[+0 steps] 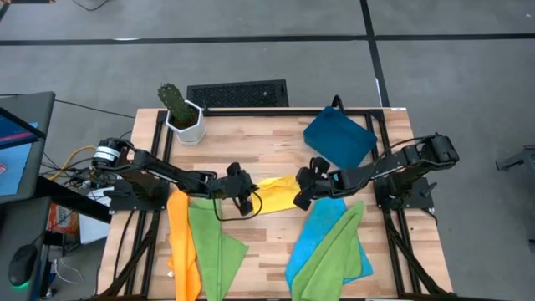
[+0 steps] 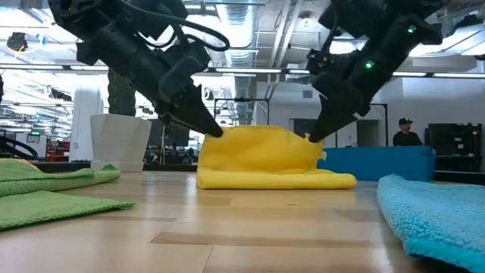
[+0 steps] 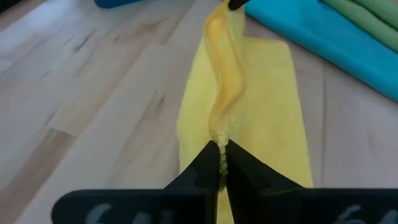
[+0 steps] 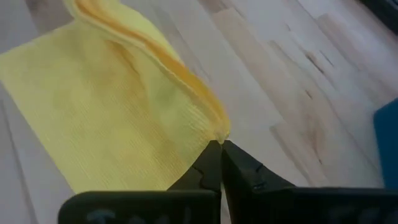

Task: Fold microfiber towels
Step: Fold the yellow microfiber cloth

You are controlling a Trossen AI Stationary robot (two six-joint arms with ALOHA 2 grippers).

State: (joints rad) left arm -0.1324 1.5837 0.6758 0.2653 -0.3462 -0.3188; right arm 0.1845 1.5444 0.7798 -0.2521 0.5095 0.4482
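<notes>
The yellow towel [image 1: 276, 194] lies mid-table, its lower part flat on the wood and its upper edge raised in a ridge [image 3: 225, 68] between my two grippers. My left gripper [image 1: 248, 201] is shut on the ridge's left end. My right gripper [image 1: 301, 196] is shut on its right end. An orange towel [image 1: 180, 242] and a lime green towel [image 1: 216, 242] lie flat at the near left. A bright blue towel [image 1: 316, 238] lies at the near right with another lime green towel [image 1: 338, 247] on top of it. My left gripper pinches the raised edge of the yellow towel at its left end [image 3: 219, 134] between its two fingers. It slants down from the table's left. The edge is lifted while the rest of the towel [image 2: 273, 179] lies on the table. My right gripper has the right corner of the raised edge [image 4: 219, 129] at the very ends of its two fingers. It slants down from the table's right. The corner is held up, and the cloth below it [image 4: 106, 118] slopes down onto the table.
A dark-blue tray [image 1: 338, 138] lies at the far right of the table. A white pot with a cactus [image 1: 182, 115] stands at the far left corner. Bare wood [image 1: 251, 146] shows behind the yellow towel. A person [image 2: 407, 133] stands in the room beyond.
</notes>
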